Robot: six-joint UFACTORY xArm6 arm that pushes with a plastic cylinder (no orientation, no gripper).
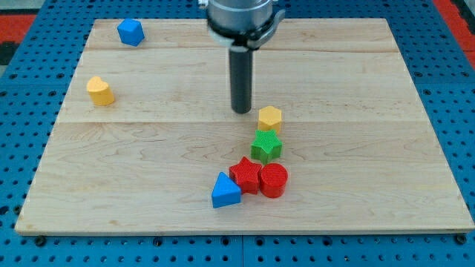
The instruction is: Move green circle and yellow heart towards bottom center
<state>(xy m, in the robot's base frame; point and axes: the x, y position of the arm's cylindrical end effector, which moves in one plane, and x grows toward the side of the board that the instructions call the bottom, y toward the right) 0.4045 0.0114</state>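
My tip [242,110] rests on the board near the middle, just to the left of and a little above a yellow hexagon [270,117], with a small gap between them. The yellow heart [99,90] lies far off at the view's left, in the upper half. The only green block I see is star-shaped [266,145]; it sits right below the yellow hexagon. I see no green circle.
Below the green star a red star [246,175], a red cylinder [273,180] and a blue triangle [225,191] cluster near the bottom centre. A blue hexagon-like block [130,32] sits at the top left. The wooden board [371,185] lies on a blue pegboard.
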